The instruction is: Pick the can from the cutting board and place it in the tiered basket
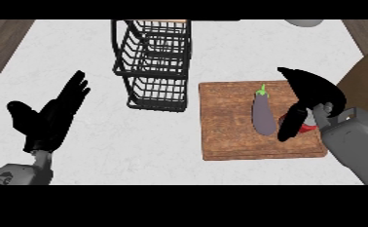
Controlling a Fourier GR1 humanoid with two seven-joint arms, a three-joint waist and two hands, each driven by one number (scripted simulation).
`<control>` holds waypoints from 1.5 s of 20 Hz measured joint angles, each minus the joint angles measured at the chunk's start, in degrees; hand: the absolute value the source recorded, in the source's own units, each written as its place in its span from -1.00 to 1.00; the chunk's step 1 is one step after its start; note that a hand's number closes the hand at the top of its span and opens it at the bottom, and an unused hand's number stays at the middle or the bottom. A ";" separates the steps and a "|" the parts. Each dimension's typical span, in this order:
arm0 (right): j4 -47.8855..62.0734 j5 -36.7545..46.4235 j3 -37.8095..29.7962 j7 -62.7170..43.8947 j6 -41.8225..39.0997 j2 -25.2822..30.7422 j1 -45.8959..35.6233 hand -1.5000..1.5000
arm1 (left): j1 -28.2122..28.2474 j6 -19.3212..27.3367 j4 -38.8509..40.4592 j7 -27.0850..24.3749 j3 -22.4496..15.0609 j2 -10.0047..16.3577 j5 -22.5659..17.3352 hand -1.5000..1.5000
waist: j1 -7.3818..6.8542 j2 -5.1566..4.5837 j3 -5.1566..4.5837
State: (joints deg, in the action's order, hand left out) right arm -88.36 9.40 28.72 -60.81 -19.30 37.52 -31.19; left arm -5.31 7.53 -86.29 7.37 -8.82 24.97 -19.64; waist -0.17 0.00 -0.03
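Can [309, 128]: only a red sliver shows, at the right edge of the cutting board [230, 123]; the rest is hidden by the hand
Right hand [313, 92]: over the board's right edge, fingers and thumb still open around the can
Left hand [50, 119]: fingers straight and up, holding nothing, resting near the left edge of the counter [108, 158]
Tiered basket [156, 106]: just past the board's far left corner, well apart from the can
Aubergine [265, 116]: lies on the board just beside the can, on the basket's side
Step, judged: hold not yet taken; whether the can has left the board cannot be told
Handling, judged: stiff, smooth-walled, probably fairly light, so apt to slip or roll; best held round the middle of its wall and kept upright
Next move, judged: close the fingers and thumb on the can, then lift
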 measured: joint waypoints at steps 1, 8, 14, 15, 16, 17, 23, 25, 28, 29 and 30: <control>0.45 1.08 -0.01 0.42 0.05 -0.28 0.61 -1.00 | 0.23 -0.26 0.22 -0.44 0.16 -0.23 0.28 0.00 | 0.00 0.00 0.00; 2.86 10.32 -0.84 4.00 0.73 -1.43 4.49 -1.00 | 0.52 -1.45 -0.68 0.81 1.80 -1.07 1.36 0.00 | 0.02 0.01 0.03; 4.78 15.16 -3.21 6.11 -0.59 -3.61 6.65 1.00 | 1.23 -2.30 -2.37 2.01 3.15 -2.33 2.86 0.00 | 0.02 0.04 0.02; 4.13 14.43 -3.64 6.15 -1.76 -3.23 7.26 1.00 | 1.19 -2.25 -2.41 2.23 3.09 -2.66 3.04 0.00 | 0.11 0.05 0.02; 3.35 13.26 -4.33 6.13 -2.84 -2.85 7.92 1.00 | 1.32 -2.19 -3.47 3.11 3.45 -2.34 2.96 0.00 | 0.15 0.09 0.01; 3.96 12.64 -4.46 6.35 -3.37 -3.57 8.21 1.00 | 0.90 -2.08 -3.38 3.26 3.32 -2.63 3.36 0.00 | 0.15 0.08 0.00; 4.68 14.83 -3.88 9.06 -6.69 -4.41 9.67 1.00 | 1.94 -3.72 -2.94 2.37 4.83 -3.21 4.06 0.00 | -0.01 0.15 -0.12; 4.94 16.71 -3.66 10.26 -7.61 -4.61 9.88 1.00 | 1.54 -3.66 -3.11 2.89 4.79 -3.98 4.72 0.00 | -0.02 0.19 -0.17; 5.82 19.66 -3.78 13.11 -8.36 -4.94 9.44 1.00 | 1.70 -3.75 -4.26 3.72 5.14 -4.58 5.53 0.00 | -0.12 0.13 -0.11; 5.49 20.18 -4.10 15.60 -8.49 -3.56 9.59 1.00 | 2.18 -4.09 -4.18 3.22 5.30 -4.65 5.57 0.00 | -0.09 0.10 -0.06; 6.58 21.29 -4.03 19.15 -7.61 -2.44 9.34 1.00 | 2.44 -4.71 -4.42 3.41 5.50 -4.30 5.28 0.00 | -0.25 0.04 -0.03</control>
State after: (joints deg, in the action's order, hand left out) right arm -81.78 30.69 24.68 -41.66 -26.91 35.08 -21.85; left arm -2.87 2.82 -90.71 10.78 -3.33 20.68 -14.36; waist -0.42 0.04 -0.06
